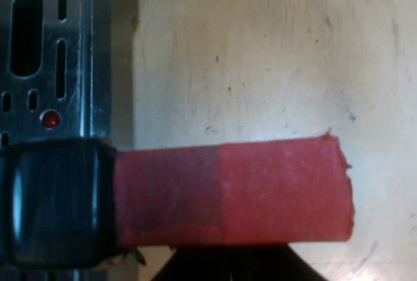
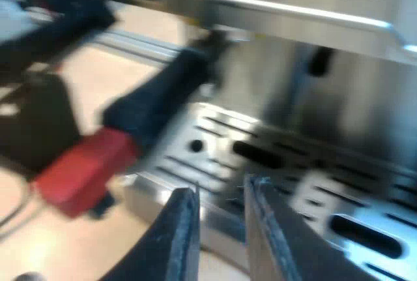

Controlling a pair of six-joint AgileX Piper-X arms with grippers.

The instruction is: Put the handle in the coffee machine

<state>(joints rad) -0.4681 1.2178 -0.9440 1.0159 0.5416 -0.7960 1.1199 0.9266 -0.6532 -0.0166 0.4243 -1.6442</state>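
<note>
Right gripper [image 2: 221, 193]: narrowly apart, empty, poised before the drip tray [image 2: 273, 163]. Holder handle [image 2: 163, 92] slants up to the espresso machine [image 2: 293, 7] front. Its red end [image 1: 260, 190] lies over the table [image 1: 260, 53]. Left gripper [image 2: 39, 131] sits at that end, but its grip cannot be told.

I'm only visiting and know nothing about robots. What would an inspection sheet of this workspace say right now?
Surface: light, scuffed table top.
Job's things: espresso machine with a slotted metal drip tray. The dark handle slants up to the machine's front, and its red end sticks out past the tray. Whether it is locked in, I cannot tell.
Clutter: nothing seen.
Grippers: left gripper at the red end. Right gripper open, holding nothing, near the tray's edge.
Cables: a thin dark one below the handle.
Surroundings: nothing seen.
</note>
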